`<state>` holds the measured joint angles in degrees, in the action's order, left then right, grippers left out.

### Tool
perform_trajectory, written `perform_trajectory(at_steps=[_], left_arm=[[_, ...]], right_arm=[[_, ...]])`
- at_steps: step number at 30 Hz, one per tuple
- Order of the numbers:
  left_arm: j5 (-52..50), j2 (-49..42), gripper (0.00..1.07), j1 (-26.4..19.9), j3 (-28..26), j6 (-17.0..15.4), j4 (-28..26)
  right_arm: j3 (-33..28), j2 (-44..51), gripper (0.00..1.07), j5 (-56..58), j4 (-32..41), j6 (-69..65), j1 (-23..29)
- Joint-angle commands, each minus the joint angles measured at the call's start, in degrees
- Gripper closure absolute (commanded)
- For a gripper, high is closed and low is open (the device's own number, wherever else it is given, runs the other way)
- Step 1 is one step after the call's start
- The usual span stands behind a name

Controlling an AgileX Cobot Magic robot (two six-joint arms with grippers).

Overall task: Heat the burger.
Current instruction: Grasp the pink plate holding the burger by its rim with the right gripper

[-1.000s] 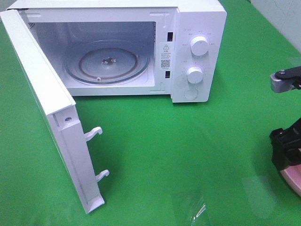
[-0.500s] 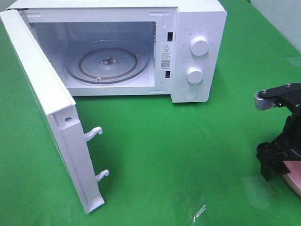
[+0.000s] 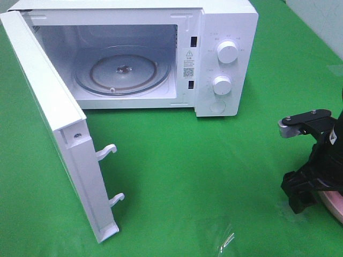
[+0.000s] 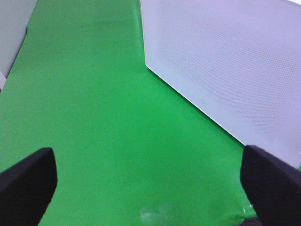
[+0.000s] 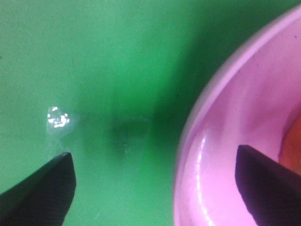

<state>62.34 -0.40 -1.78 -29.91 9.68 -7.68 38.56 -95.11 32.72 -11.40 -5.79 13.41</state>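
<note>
The burger (image 5: 293,140) barely shows. All I can make out is an orange-red sliver at the very edge of the right wrist view, sitting on the pink plate (image 5: 221,108). The bun, lettuce and cheese are out of sight, so I can't say more about its looks. From the high camera, the plate peeks in at the right edge of the green cloth (image 3: 214,160), well apart from the microwave (image 3: 225,32).

Now the claws. The right gripper (image 5: 153,160) hangs low over the plate's near rim with its jaws spread wide. One finger (image 5: 40,188) is over bare cloth and the other is over the pink dish, so the rim runs between them. It has nothing clamped, and I can't tell whether either finger touches the plate.

The left gripper (image 4: 148,150) is just as wide open and holds nothing. It hovers over plain green cloth, with the perforated face of the microwave door (image 4: 225,61) ahead of it.

On to the containers. The microwave stands at the back of the table with its door swung fully out to the left, two latch hooks sticking off the door's edge. Inside, the glass turntable (image 3: 122,69) lies flat on the floor of the cavity. Two white knobs, an upper (image 3: 228,52) and a lower (image 3: 222,84), sit on the panel to the right. As for the pink plate, that orange sliver is all I can see in it.
</note>
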Motion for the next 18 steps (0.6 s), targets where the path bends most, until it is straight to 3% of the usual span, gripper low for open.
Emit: perform_trajectory(at_steps=[1, 13, 18], left_arm=[[-0.9, -0.9, 0.09, 0.2, 0.2, 0.0, -0.3], [-0.9, -0.9, 0.09, 0.2, 0.2, 0.0, -0.3], [-0.9, -0.9, 0.09, 0.2, 0.2, 0.0, -0.3]], right_arm=[[-0.1, -1.5, 0.22, -1.6, -1.4, -0.1, -0.1], [-0.1, -4.2, 0.25, -2.3, -1.7, -0.1, -0.1], [-0.1, -4.4, 0.36, -2.4, -1.7, -0.2, -0.1]])
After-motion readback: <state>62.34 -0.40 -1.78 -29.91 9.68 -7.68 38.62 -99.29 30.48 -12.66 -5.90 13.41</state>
